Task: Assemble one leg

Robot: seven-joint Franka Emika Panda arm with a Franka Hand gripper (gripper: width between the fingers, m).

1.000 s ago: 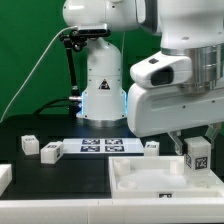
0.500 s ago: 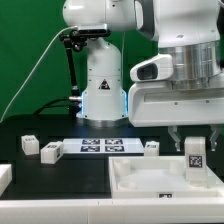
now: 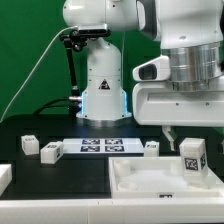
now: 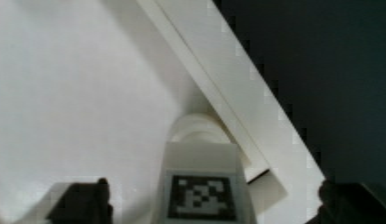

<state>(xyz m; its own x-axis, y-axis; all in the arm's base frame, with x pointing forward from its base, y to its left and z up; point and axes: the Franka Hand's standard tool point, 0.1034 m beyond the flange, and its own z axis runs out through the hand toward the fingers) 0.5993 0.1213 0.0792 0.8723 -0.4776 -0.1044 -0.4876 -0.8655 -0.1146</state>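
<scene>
Wrist view: leg [image 4: 204,170] between claw [image 4: 216,205] fingers.
Claw open, gap either side of leg; panel [image 4: 83,90] lies beneath the claw.

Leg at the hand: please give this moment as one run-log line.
phase: assemble one leg | leg: over white panel | hand: on both sides of leg | grip: cannot tell
</scene>
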